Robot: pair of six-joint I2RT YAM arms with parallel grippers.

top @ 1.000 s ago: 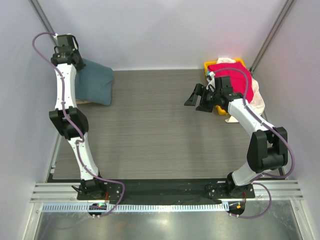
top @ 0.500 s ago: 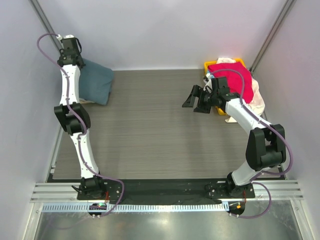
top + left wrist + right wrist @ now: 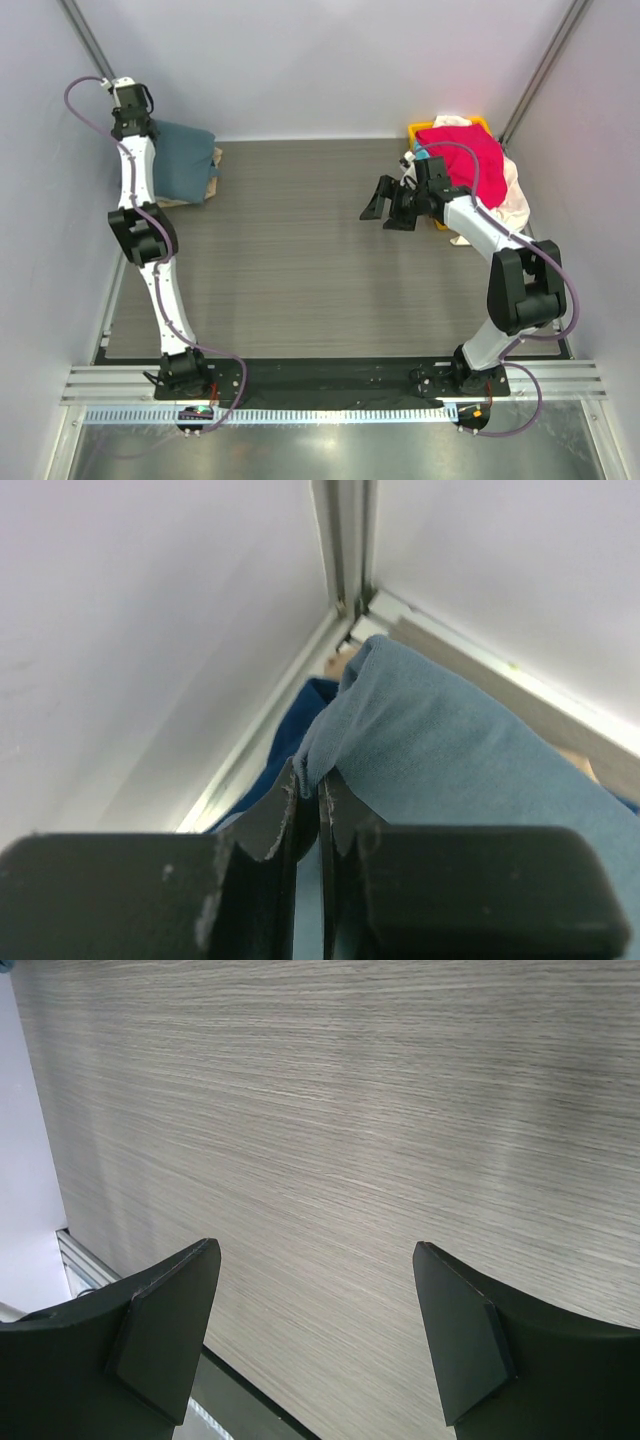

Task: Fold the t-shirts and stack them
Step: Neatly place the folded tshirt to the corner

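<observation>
Pinching a raised fold of the slate blue-grey t-shirt at the far-left corner of the table, the left jaws grip the cloth, while the right jaws hang wide apart above the table near the yellow basket.

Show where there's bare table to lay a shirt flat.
Free: the middle of the table, between the blue-grey shirt at far left and the right hand, plus the near strip. Crowded: far right, yellow basket under a red shirt.

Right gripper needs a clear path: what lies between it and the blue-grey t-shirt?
Top view: from the right gripper, bare table, then a tan cloth edge beside the blue-grey t-shirt.
</observation>
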